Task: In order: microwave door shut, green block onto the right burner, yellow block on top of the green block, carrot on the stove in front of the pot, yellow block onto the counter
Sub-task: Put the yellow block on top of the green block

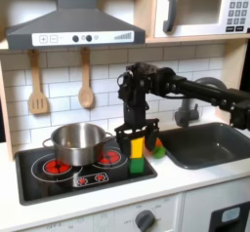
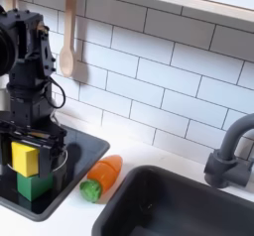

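From my console I see the gripper [image 1: 137,136] lowered over the stove [image 1: 59,182], its black jaws open on either side of the yellow block [image 1: 137,144]. In the second exterior view the gripper [image 2: 35,146] has one finger on each flank of the yellow block [image 2: 25,159], but I read it as not gripped.

The yellow block is a small bright cube with clean flat faces, and it sits squarely on the green block [image 1: 137,164], touching it. The green block [image 2: 35,185] is about the same size, a darker matte green, and rests on the black cooktop at the first exterior view's right burner, close to the stove's edge.

The carrot [image 2: 101,177] lies on the white tabletop [image 2: 69,215] between the stove and the sink [image 2: 189,205], orange body with a green stub end toward the camera in the second exterior view. In the first exterior view the carrot [image 1: 157,150] is partly hidden behind the gripper.

The steel pot [image 1: 76,141] stands on the burner at the first exterior view's left, well apart from the blocks. The microwave [image 1: 200,10] door is shut.
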Motion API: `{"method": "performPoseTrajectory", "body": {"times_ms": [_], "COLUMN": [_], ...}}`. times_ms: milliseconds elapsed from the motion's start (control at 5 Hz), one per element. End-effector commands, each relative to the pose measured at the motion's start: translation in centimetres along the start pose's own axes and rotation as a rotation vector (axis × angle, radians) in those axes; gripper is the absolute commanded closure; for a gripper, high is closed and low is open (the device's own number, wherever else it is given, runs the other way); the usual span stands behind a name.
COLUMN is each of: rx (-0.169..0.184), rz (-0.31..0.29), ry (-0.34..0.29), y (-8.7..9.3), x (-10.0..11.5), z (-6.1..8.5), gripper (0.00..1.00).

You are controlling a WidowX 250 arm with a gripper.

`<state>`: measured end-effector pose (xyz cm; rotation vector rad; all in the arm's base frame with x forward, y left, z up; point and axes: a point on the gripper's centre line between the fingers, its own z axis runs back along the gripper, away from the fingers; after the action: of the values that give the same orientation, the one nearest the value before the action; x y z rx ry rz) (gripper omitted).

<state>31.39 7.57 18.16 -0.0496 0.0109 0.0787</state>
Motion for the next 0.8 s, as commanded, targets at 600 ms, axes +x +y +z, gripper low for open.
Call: {"method": "performPoseTrajectory", "body": {"times_ms": [600], "rx": [-0.024], "rz": [0.05], "ry": [-0.069], "y": [0.9], "x": [1.1], "z": [3.4], "gripper": [0.0]}}
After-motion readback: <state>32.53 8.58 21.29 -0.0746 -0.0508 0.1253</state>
